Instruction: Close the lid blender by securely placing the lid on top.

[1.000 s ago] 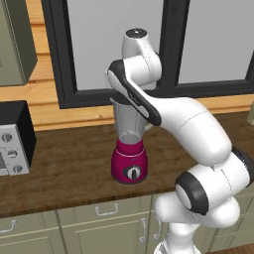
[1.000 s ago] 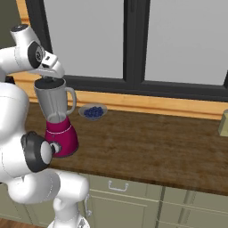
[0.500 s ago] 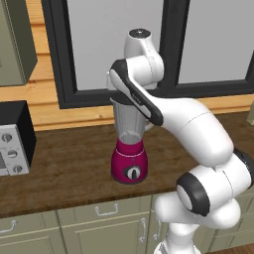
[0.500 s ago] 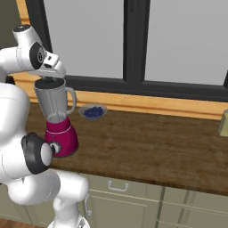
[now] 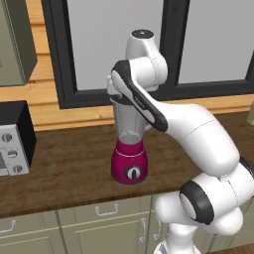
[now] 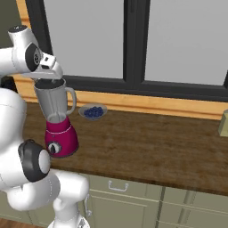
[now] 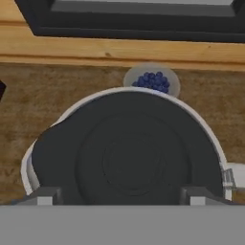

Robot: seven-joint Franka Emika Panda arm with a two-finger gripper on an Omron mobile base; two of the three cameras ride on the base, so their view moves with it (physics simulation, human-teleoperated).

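Tool [image 6: 50,76] sits right above the mouth of the blender [image 6: 58,119], hand tilted down over the jar. In the hand view the two dark fingertips [image 7: 44,196] stand wide apart at the bottom with the lid [image 7: 129,154] between and just past them. Whether the pads actually pinch the lid is hard to tell, since the contact is hidden. Lid is a flat black disc with faint raised rings at its centre. It covers nearly all of the jar's mouth, with the pale rim showing around it as a thin arc. It looks seated or nearly seated on the jar, not sure which.

Blender stands upright on the wooden tabletop [image 6: 156,147], magenta base with a round black dial facing the cabinets, clear grey jar above with the handle on its right in the right base view. Jar looks empty through its wall.

Past the blender, near the window sill, a small grey bowl [image 6: 92,111] holds a heap of dark blue berries [image 7: 152,81]. At the left of the tabletop is a black-and-grey microwave [image 5: 14,139], well apart from the blender.
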